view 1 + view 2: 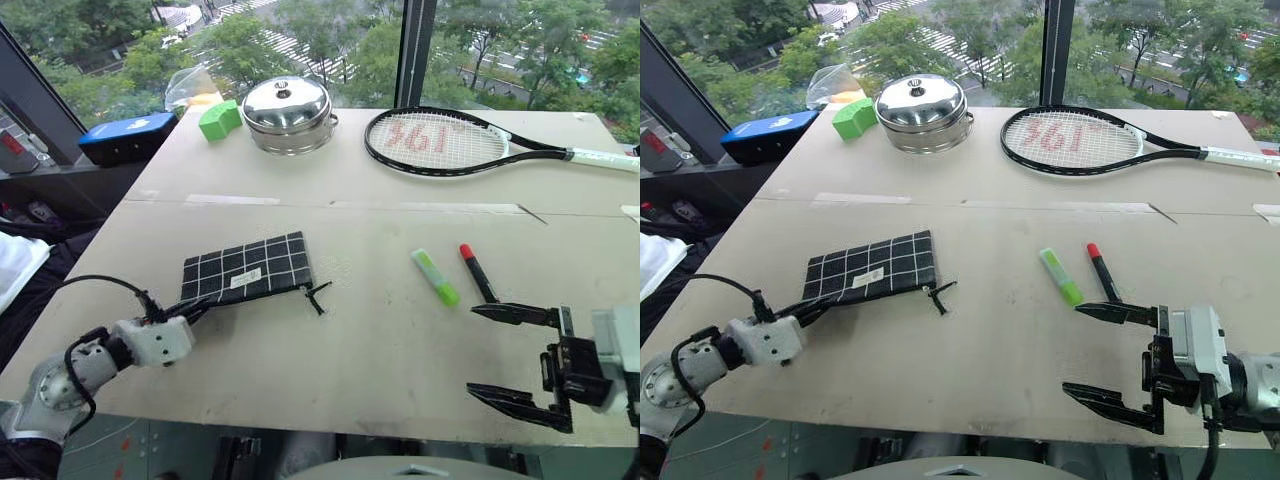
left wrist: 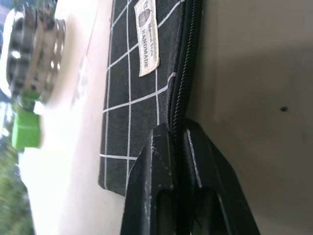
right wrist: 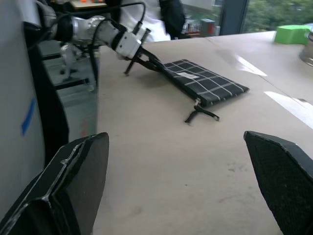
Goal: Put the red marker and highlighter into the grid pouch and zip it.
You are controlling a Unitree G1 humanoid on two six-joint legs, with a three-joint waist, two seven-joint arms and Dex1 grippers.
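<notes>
Pale tabletop by a big window carries everything you need, so take the grid pouch (image 1: 247, 268) as your landmark. It lies flat, with its long side running left to right across the table and its zipper along the edge nearer to you. The pull cord (image 1: 317, 296) hangs off the pouch's right end.

Your left gripper (image 1: 196, 309) is pinched closed on the left end of that zipper edge, at the pouch's near left corner. From the left wrist view the two fingers press together on the zipper seam.

To the right of the pouch, well apart from it, lie the highlighter (image 1: 434, 276) and, just beyond it, the red marker (image 1: 477, 271). Both lie side by side, their long axis going away from you and a little to the left, the marker's red cap at the far end. Your right gripper (image 1: 514, 354) is wide open and holds nothing; it hovers near the close end of the marker. So the right arm is clearly the nearer one for both pens, I think.

You can tell that the zipper is closed, because its teeth are meshed along the edge. How much fabric the left fingers really hold is hidden.
</notes>
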